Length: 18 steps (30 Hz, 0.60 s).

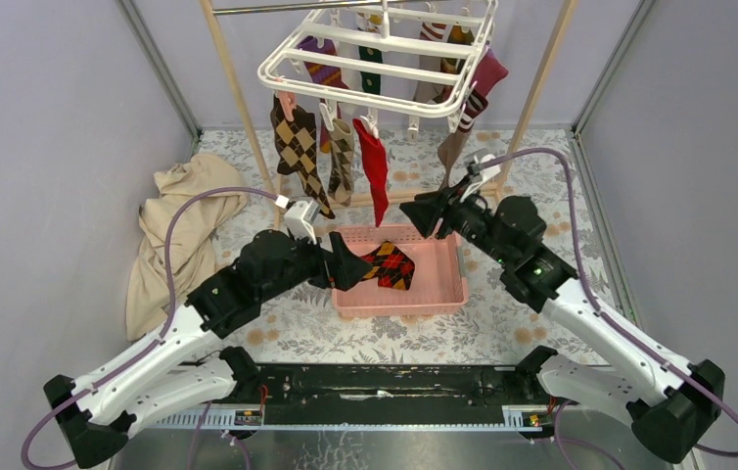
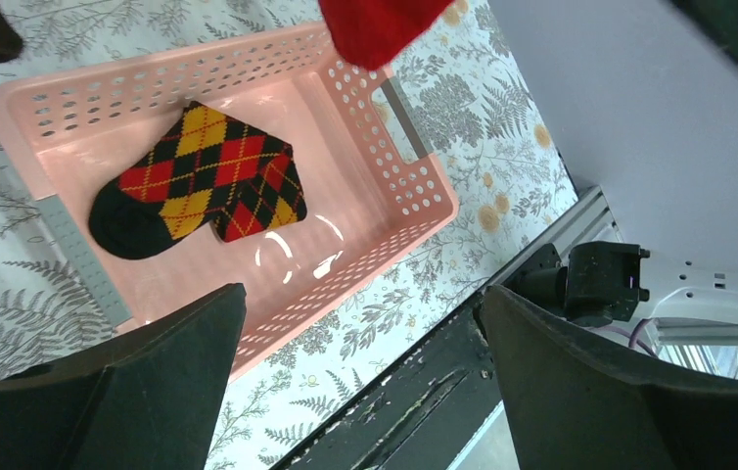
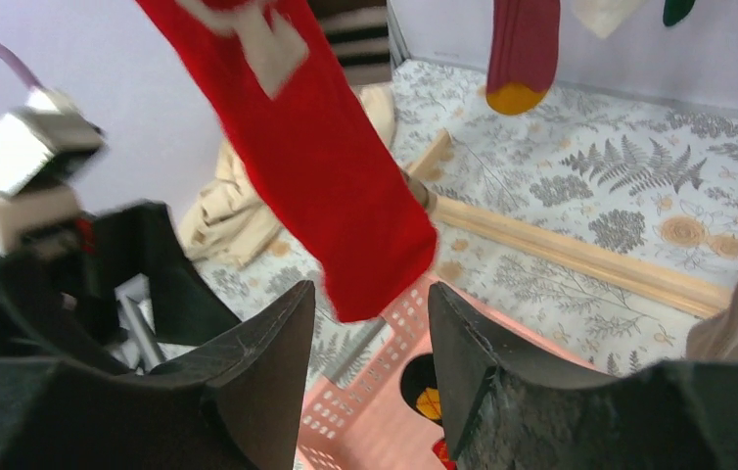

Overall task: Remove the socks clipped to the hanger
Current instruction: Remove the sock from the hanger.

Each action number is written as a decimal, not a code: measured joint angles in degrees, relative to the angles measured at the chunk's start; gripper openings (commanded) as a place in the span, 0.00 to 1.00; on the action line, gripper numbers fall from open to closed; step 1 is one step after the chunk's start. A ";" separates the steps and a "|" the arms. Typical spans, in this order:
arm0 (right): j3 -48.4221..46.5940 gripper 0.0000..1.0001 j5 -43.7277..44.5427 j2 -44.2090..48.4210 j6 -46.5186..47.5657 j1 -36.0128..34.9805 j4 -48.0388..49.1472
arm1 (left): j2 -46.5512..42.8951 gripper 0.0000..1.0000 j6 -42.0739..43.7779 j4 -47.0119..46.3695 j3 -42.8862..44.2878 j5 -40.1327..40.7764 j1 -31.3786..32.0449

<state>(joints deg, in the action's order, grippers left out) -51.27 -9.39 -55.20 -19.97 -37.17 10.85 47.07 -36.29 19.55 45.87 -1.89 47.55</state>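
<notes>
1. The surface (image 1: pixel 541 328) is covered with a fern-and-flower print. A light wooden pole frame (image 1: pixel 240 108) stands at its far end.
2. A beige cloth (image 1: pixel 184 220) is heaped at the left wall.
3. The hanger (image 1: pixel 269 70) is hung high between the poles, tilted down toward the arms.
4. A pink perforated basket (image 1: pixel 446 286) is set on the surface below the hanger, between the two arms.
5. Most of the socks (image 1: pixel 297 147) are clipped to the hanger and hang free: argyle, striped, green and maroon ones are noted.
6. The left pincer (image 2: pixel 363 291) is held wide apart over the basket's near left edge. Nothing is gripped.
7. The right pincer (image 3: pixel 372 299) is raised over the basket's far side, its jaws partly apart.
8. A plain red sock (image 1: pixel 375 166) is clipped at the hanger's near rim. Its toe is seen at the mouth of the right pincer. Contact cannot be told.
9. One red, yellow and black argyle sock (image 2: pixel 199 181) is laid in the basket, bent double.
</notes>
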 measured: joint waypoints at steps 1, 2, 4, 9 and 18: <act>1.55 0.54 0.59 -0.39 0.96 -0.68 1.60 | -0.68 0.99 -0.04 0.39 0.00 0.74 0.02; 3.13 0.54 1.05 -0.94 1.79 -1.25 3.10 | -1.16 0.99 -0.09 0.72 0.00 1.18 0.04; 6.10 0.54 1.95 -2.29 3.13 -2.25 5.92 | -1.92 0.99 -0.22 1.29 0.00 2.38 0.04; 10.08 0.55 4.22 -5.49 6.14 -6.14 11.41 | -2.32 0.99 -0.55 1.55 -0.61 4.13 0.04; 8.00 0.57 7.78 -9.22 10.21 -12.24 16.94 | -2.32 0.99 -1.11 2.73 -2.47 5.35 0.04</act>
<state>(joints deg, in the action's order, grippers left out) -43.27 -1.61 -64.42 -9.76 -49.41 27.79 44.75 -37.41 22.28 43.40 3.46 47.59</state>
